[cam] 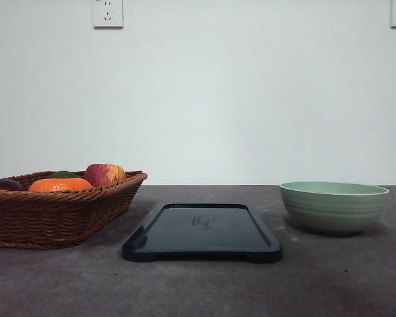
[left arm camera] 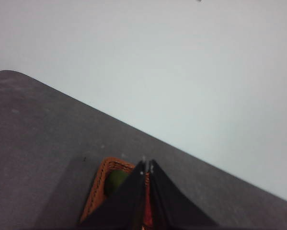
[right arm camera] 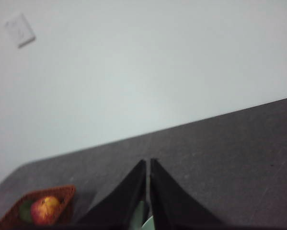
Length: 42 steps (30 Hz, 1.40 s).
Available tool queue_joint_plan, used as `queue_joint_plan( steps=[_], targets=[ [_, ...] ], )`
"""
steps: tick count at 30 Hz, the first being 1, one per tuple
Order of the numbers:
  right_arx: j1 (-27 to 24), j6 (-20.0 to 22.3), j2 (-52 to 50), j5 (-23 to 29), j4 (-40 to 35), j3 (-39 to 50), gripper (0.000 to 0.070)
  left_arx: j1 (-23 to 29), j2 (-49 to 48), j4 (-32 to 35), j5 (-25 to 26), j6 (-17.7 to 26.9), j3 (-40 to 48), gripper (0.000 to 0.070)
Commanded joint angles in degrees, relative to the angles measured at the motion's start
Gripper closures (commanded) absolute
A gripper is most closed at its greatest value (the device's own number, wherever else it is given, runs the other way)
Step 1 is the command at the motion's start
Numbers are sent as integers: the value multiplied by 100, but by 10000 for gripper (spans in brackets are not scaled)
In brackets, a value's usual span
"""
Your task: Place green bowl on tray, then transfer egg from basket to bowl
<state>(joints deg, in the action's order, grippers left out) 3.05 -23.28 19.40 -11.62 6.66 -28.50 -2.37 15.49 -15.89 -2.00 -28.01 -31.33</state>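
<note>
Green bowl (cam: 334, 206): on table right of tray (cam: 201, 232), apart. Right hand (right arm camera: 148, 165) nearer, fingers together, empty; left hand (left arm camera: 147, 167) likewise, short of basket (cam: 52, 208).

Basket (cam: 52, 214) left, tray (cam: 201, 247) centre, green bowl (cam: 334, 207) right.
</note>
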Motion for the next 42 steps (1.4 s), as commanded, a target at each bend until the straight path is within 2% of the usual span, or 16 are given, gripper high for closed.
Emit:
queue_joint_plan(
  steps=[1,7,10,15,18,21,25,26,27,30,32,37,42],
  targets=[
    [20,396,306,-57,123,-305,694,5,284,-108,144,303,-290,699],
    [20,1132,1185,-167,717,-1105,694,4,1331,-770,598,799,-1174,699],
    [20,1456,1613,-427,1029,-1396,694,4,1838,-1156,815,1042,-1609,699],
    [22,1800,2241,-1168,1439,-1675,694,-2,2601,-1734,1209,1685,-2239,699],
    [45,2051,2537,-1305,1786,-1785,694,-3,2955,-1989,1466,2140,-2506,700],
    [121,2301,2695,-1300,1979,-1802,694,-53,3187,-2091,1528,2479,-2645,700],
    [160,2564,2732,-1296,2042,-1802,692,-121,3234,-1935,1536,2614,-2647,691],
    [160,2591,2732,-1290,2037,-1802,675,-127,3234,-1895,1536,2606,-2647,662],
    [160,2589,2732,-1262,2038,-1802,624,-128,3232,-1877,1536,2606,-2647,627],
    [160,2586,2729,-1214,2060,-1802,374,-129,3232,-1889,1536,2604,-2647,473],
    [160,2583,2729,-1215,2063,-1802,288,-131,3232,-1889,1536,2606,-2647,389],
    [160,2525,2729,-1211,2063,-1802,287,-140,3233,-1880,1536,2606,-2647,343],
    [160,2233,2732,-1089,2062,-1803,288,-140,3236,-1880,1536,2603,-2647,342]
  ],
)
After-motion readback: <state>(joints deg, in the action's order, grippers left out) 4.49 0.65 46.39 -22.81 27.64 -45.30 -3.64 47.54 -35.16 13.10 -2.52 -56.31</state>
